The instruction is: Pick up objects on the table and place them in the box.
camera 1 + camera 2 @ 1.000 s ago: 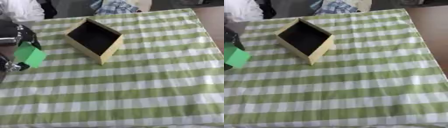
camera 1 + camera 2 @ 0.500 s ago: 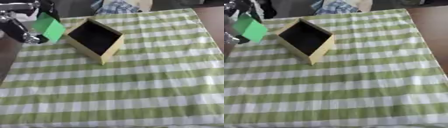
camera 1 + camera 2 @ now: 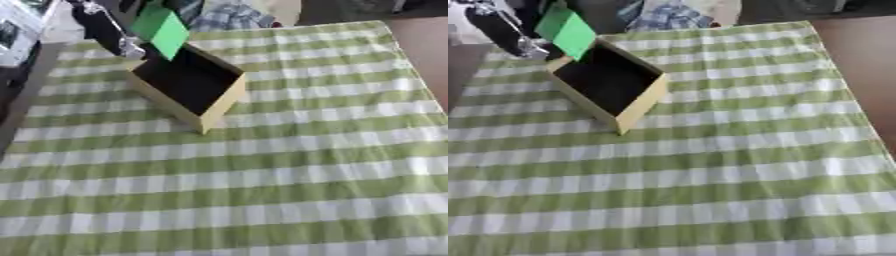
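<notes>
You have a green-and-white checked cloth (image 3: 289,165) covering most of the table in front of you. Past its far edge lies a crumpled blue plaid fabric (image 3: 667,17), and bare brown surface (image 3: 859,55) shows at your right.

Legible text, labels, brands, numbers, signs: none. Green block (image 3: 161,29): plain faces, no print visible. Box (image 3: 187,86): tan outer walls and dark inside, unmarked. Checked tablecloth (image 3: 289,165): green and white bands only, no lettering. Left hand (image 3: 107,31): black with silver parts, no marking that can be read. Cloth items at the far edge of the table: patterned, no words to be made out.
</notes>
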Tool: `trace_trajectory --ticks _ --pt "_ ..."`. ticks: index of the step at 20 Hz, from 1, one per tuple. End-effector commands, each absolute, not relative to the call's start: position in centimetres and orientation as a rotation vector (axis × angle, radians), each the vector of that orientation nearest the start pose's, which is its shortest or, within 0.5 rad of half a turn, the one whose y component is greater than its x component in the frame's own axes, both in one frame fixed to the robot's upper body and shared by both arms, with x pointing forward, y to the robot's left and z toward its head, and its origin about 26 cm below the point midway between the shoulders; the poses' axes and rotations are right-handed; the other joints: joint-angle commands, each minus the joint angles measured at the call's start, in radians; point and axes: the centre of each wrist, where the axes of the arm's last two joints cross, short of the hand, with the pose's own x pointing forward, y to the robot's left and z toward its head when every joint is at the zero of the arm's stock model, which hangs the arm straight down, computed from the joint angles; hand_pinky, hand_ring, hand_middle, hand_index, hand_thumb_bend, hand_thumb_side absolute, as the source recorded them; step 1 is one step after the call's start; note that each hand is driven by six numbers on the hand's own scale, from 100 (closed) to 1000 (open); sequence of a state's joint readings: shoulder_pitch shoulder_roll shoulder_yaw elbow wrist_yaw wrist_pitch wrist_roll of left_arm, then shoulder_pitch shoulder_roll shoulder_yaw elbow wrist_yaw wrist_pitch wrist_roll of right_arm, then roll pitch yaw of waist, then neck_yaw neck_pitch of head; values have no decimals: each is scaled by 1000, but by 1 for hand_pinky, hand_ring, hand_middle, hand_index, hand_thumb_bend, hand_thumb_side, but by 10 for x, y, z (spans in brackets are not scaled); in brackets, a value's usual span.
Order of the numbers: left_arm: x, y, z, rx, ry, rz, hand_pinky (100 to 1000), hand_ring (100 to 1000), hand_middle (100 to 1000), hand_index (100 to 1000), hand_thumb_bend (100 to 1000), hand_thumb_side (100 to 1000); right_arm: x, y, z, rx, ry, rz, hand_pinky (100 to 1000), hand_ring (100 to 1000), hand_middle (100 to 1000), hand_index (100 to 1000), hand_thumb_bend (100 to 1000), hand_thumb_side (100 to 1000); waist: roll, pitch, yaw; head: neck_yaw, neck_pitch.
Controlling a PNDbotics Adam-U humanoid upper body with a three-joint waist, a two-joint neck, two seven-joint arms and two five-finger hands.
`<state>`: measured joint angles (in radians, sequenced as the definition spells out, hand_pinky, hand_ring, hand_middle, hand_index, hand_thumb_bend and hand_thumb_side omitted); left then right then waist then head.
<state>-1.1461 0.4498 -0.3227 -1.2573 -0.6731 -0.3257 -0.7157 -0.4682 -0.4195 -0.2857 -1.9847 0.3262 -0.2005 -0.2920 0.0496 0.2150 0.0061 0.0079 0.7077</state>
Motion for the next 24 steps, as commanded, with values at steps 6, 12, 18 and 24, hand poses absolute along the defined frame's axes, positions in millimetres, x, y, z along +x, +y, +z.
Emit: trace_trajectory --ticks 6,12,18,24 --pt "464 160 316 -1066 2182 2617 344 459 473 662 111 100 297 -323 291 1118 3203 -74 563 788 717 892 100 1000 -16 13 -17 14 -46" --pt "472 153 302 -1124 2136 2632 350 464 478 662 141 100 297 -321 292 1098 3207 -59 560 787 716 893 100 1000 -21 30 -24 19 -65" --pt "480 153 290 -1197 2134 2626 376 481 495 678 147 100 298 -320 291 1087 3212 -43 557 786 714 893 100 1000 -20 39 -28 18 -76" --pt "484 153 280 -1245 2126 2631 422 512 529 702 175 100 298 -321 291 1088 3213 -29 555 786 713 894 100 1000 -19 45 -33 19 -81"
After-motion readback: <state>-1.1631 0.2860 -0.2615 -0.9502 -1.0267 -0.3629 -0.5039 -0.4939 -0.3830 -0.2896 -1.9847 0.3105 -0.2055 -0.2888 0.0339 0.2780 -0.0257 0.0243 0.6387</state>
